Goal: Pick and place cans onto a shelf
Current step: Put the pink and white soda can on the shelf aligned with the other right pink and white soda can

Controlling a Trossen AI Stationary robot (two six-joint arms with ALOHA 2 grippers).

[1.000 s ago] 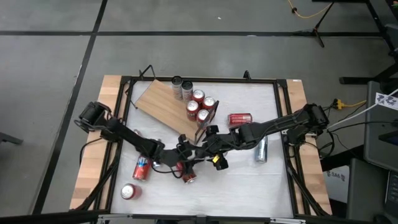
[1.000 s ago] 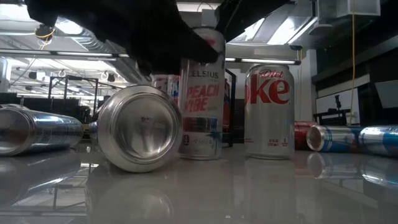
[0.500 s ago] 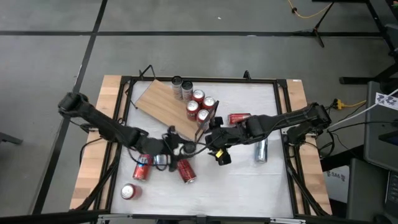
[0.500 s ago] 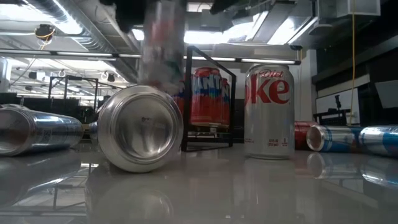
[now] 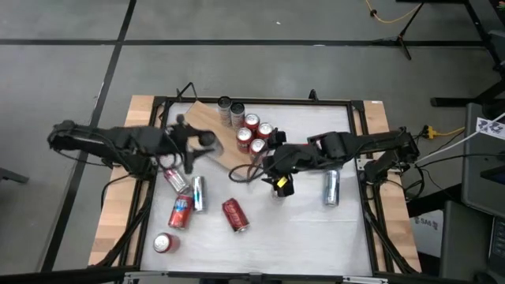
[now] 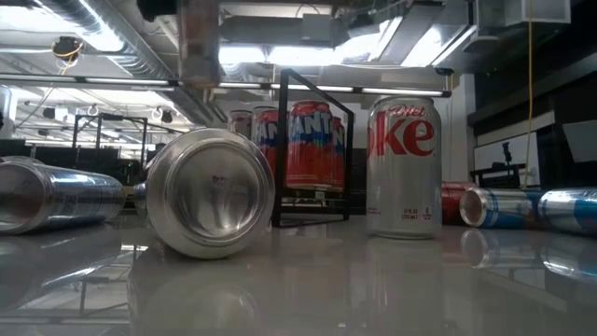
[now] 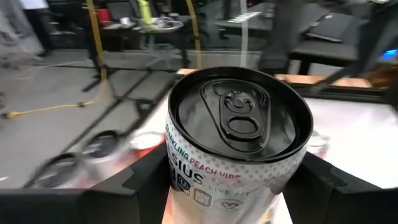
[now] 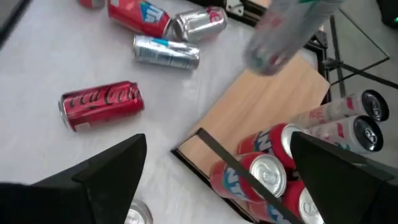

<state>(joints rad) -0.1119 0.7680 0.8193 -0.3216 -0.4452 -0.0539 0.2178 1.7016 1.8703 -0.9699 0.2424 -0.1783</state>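
Note:
My left gripper (image 5: 203, 141) is shut on a slim white-and-silver can (image 7: 239, 143), held in the air over the left part of the shelf (image 5: 197, 122). The low view shows this can as a blur near the top (image 6: 199, 56). The shelf is a light wooden board with a black frame (image 5: 266, 150) at its right end. Several red cans (image 5: 254, 136) and two slim cans (image 5: 230, 110) stand on it. My right gripper (image 5: 278, 180) hovers open, with nothing between its fingers, over the table's middle, just right of the frame. My left gripper pinches the slim can's side wall (image 7: 180, 186) a little below its top, one finger (image 7: 134, 183) on either side. The fingers come nearly level from the table's left. The can stands about upright with its tab end up, lifted clear of table and shelf.
Loose cans lie on the white table: red ones (image 5: 235, 214), (image 5: 180, 213), (image 5: 304, 150), a silver one (image 5: 198, 193) and a blue-and-silver one (image 5: 331, 188). A red can (image 5: 163, 242) stands near the front left. In the low view a silver can (image 6: 403, 168) stands upright beside the frame.
My left gripper has lifted the slim can off the table's middle, where it stood upright, and carried it up and toward the far left, over the shelf. My right gripper has risen, staying open.

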